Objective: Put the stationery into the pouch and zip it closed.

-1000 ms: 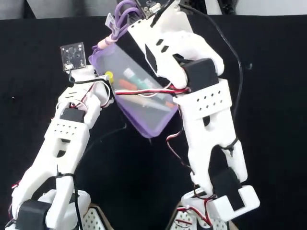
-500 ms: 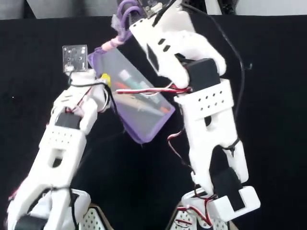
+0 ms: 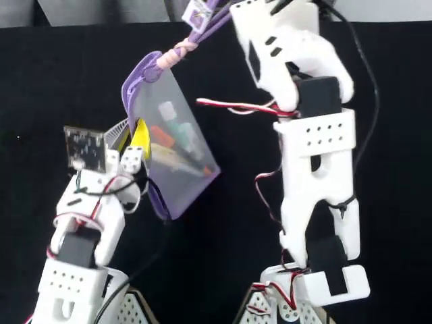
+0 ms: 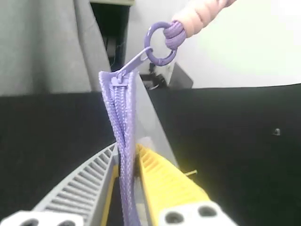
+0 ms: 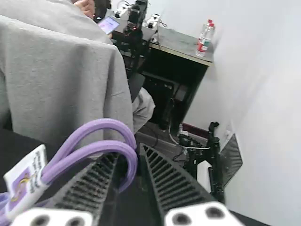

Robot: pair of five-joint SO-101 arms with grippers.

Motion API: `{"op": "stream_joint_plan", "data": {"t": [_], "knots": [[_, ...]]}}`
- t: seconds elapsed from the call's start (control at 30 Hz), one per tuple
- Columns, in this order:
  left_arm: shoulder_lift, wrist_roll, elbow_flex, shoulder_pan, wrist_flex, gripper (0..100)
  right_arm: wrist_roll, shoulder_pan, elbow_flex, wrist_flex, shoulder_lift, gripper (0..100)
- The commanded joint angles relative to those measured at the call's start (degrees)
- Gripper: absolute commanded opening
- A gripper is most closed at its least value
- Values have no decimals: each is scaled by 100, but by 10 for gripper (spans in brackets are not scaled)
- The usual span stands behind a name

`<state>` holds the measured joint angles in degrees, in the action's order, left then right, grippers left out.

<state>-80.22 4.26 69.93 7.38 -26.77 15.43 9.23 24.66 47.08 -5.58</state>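
We see the clear purple pouch [image 3: 177, 177], stationery [image 3: 172, 138] inside, hanging centre-left above the black tabletop [image 3: 378, 101], our left claw [image 4: 126, 157] pinching its zipper [image 4: 123, 108], our right claw [image 5: 129, 157] pinching its strap [image 5: 106, 122] at top.

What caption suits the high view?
Right gripper holds the pouch by its strap while the left gripper clamps its zippered edge.

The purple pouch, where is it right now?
In the high view the pouch hangs over the black table between the two arms: the right gripper holds its strap up top, and the left gripper pinches its zipper edge.
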Motion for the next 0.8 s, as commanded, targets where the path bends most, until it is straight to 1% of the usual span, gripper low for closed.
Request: {"op": "stream_joint_plan", "data": {"t": [0.0,0.13,0.47,0.77], "knots": [[-826,-264,-127,312,-545,29,-62,-360,286,-404,-13,11],[-1187,-273,-154,523,-844,29,-62,-607,224,-686,145,11],[-1275,-273,-110,514,-844,29,-62,-1169,224,-1415,664,11],[-1284,-273,-110,505,-844,29,-62,-1653,312,-1653,831,11]]}}
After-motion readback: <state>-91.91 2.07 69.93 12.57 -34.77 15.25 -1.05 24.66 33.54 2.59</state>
